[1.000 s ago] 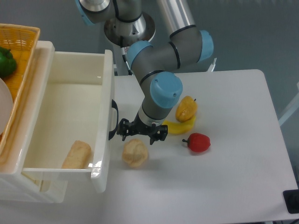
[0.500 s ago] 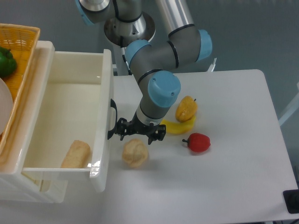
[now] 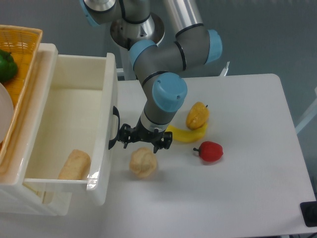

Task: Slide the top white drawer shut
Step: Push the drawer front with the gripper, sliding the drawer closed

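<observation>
Camera view from above: the top white drawer [image 3: 64, 124] stands pulled well out from the cabinet at the left edge of the white table [image 3: 247, 188], its glossy interior open to view and a bread roll [image 3: 74, 165] lying in its near corner. Its flat front panel carries a curved black handle [image 3: 114, 128]. The UR5e arm [image 3: 161, 59] reaches down from the top of the frame, and its gripper [image 3: 142, 138] hangs right beside that handle, black fingers spread apart and holding nothing; whether the nearest finger touches the handle cannot be told. Just below the gripper a round bread bun [image 3: 143, 162] sits on the table. To the right lie a banana [image 3: 187, 134], a yellow bell pepper [image 3: 197, 115] touching it, and a red pepper [image 3: 210, 151] a little apart. A woven yellow basket [image 3: 22, 59] rests on the cabinet top behind the drawer, with a green pepper [image 3: 6, 66] and the rim of a white plate [image 3: 5, 116] inside.
</observation>
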`<state>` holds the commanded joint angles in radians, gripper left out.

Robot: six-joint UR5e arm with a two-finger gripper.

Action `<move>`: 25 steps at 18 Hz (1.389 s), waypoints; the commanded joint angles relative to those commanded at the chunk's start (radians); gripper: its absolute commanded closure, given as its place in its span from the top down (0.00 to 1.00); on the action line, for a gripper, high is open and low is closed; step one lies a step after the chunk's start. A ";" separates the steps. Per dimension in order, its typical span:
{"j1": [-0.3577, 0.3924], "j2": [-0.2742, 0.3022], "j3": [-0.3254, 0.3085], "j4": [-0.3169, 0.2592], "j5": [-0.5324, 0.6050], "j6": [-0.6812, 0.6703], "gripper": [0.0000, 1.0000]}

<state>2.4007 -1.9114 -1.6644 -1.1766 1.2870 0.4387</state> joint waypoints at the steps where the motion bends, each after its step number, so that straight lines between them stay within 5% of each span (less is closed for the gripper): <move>1: -0.009 0.005 0.000 0.000 0.000 0.000 1.00; 25: -0.080 0.032 0.021 0.002 0.015 -0.018 1.00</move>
<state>2.3210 -1.8791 -1.6429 -1.1750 1.3023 0.4203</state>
